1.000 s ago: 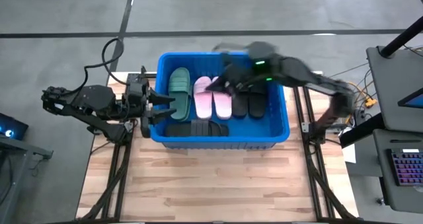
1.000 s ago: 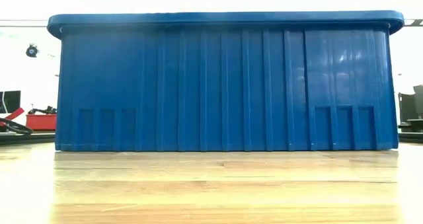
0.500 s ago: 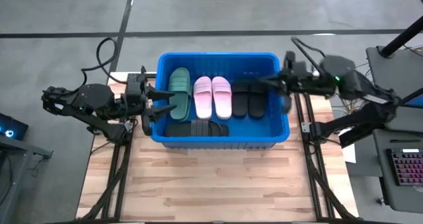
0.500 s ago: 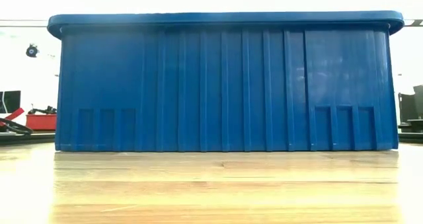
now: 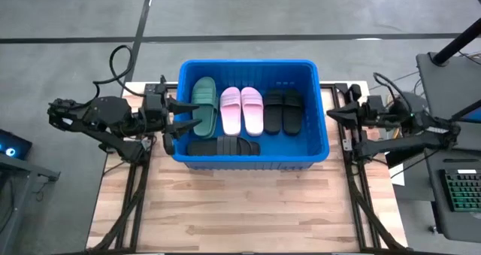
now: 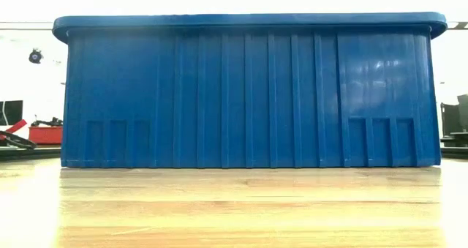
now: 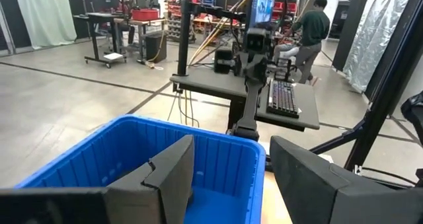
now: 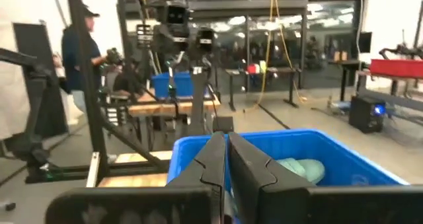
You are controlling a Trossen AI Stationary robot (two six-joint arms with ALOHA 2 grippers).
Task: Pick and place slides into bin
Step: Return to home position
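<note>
Judging step as homing: slides (image 5: 240, 110) lying in blue bin (image 5: 248, 62) at surface's far edge. Right claw (image 5: 336, 113) together by right edge; left claw (image 5: 179, 118) apart at bin's left wall. Next: close left claw.

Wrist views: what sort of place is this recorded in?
Likely a robotics lab or workshop hall: bare concrete floor, a desk with a keyboard, another equipment rig, and a person in the background.
</note>
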